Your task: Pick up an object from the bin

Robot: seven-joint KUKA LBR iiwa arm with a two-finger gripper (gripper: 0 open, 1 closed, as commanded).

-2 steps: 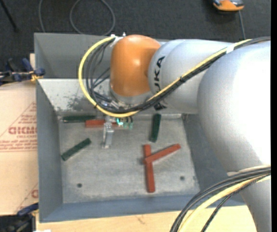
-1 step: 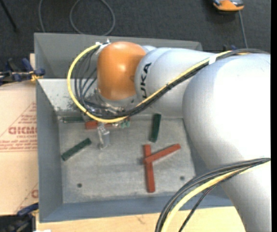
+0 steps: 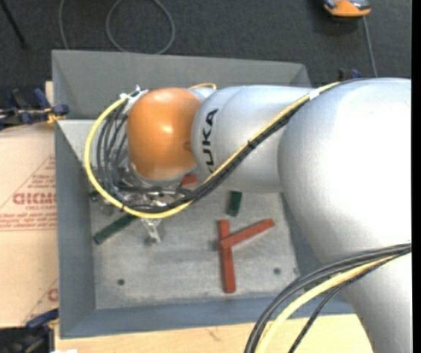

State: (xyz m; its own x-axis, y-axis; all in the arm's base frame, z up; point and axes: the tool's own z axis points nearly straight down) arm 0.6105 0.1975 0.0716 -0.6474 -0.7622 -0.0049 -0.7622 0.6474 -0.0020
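Note:
My gripper (image 3: 152, 233) pokes out from under the orange wrist cover, low over the bin floor in the left half. A dark green flat stick (image 3: 114, 229) lies just left of it, slanting up to the right, with its upper end hidden under the wrist. Whether the gripper touches the stick cannot be told. Two red sticks lie to the right on the floor: one upright (image 3: 227, 265), the other (image 3: 253, 232) slanting off its upper end.
A small dark green block (image 3: 233, 203) lies near the arm's lower edge, right of centre. A bit of a red thing (image 3: 189, 179) shows under the wrist. The arm covers the bin's upper and right parts.

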